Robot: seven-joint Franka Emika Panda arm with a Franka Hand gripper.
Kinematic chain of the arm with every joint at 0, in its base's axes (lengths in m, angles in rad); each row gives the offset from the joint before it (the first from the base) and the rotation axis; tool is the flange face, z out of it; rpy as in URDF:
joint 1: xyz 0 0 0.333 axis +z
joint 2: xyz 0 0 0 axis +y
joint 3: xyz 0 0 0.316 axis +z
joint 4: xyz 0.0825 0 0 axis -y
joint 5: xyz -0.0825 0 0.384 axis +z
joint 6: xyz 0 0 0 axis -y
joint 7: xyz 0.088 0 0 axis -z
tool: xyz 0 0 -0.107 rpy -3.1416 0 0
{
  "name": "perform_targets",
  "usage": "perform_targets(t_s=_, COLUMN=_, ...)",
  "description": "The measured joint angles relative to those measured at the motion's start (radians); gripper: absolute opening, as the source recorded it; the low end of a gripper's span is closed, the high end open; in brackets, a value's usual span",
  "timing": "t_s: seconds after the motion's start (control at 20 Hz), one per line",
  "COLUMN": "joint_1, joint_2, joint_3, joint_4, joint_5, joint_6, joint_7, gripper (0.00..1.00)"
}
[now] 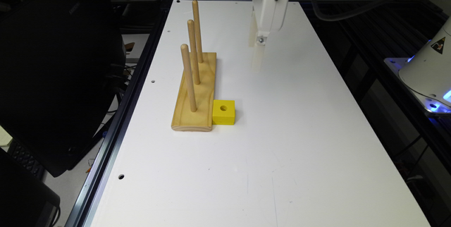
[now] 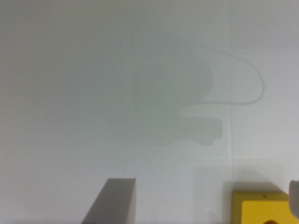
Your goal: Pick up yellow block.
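Note:
The yellow block (image 1: 223,112), a small cube with a round hole in its top face, rests on the white table against the near corner of the wooden base, on the exterior view's right of it. In the wrist view part of the yellow block (image 2: 261,208) shows at the frame's edge. My gripper (image 1: 255,57) hangs above the table, farther back than the block and a little toward the exterior view's right, well apart from it. In the wrist view the gripper (image 2: 204,189) is open, its fingers (image 2: 114,201) spread wide with nothing between them.
The pale wooden base (image 1: 197,93) carries three upright pegs (image 1: 189,75) beside the block. The white table (image 1: 282,156) has dark rails along its edges. A black monitor (image 1: 53,72) stands off the left edge, and the robot's base (image 1: 430,72) off the right.

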Motion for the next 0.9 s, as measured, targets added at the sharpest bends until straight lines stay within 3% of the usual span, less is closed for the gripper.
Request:
perform_targets(t_s=0.25, joint_1=-0.001, joint_2=0.041, joint_3=0.004, joint_4=0.04, joint_5=-0.0001, joint_6=0.0, joint_7=0.002, gripper=1.0)
perform_targets(t_s=0.5, joint_1=0.002, joint_2=0.068, joint_3=0.04, joint_4=0.081, joint_5=-0.0035, joint_6=-0.004, joint_7=0.041, gripper=1.0)
perform_targets(t_s=0.9, joint_1=0.002, joint_2=0.084, joint_3=0.041, joint_4=0.097, joint_5=-0.0036, joint_6=-0.004, joint_7=0.041, gripper=1.0)
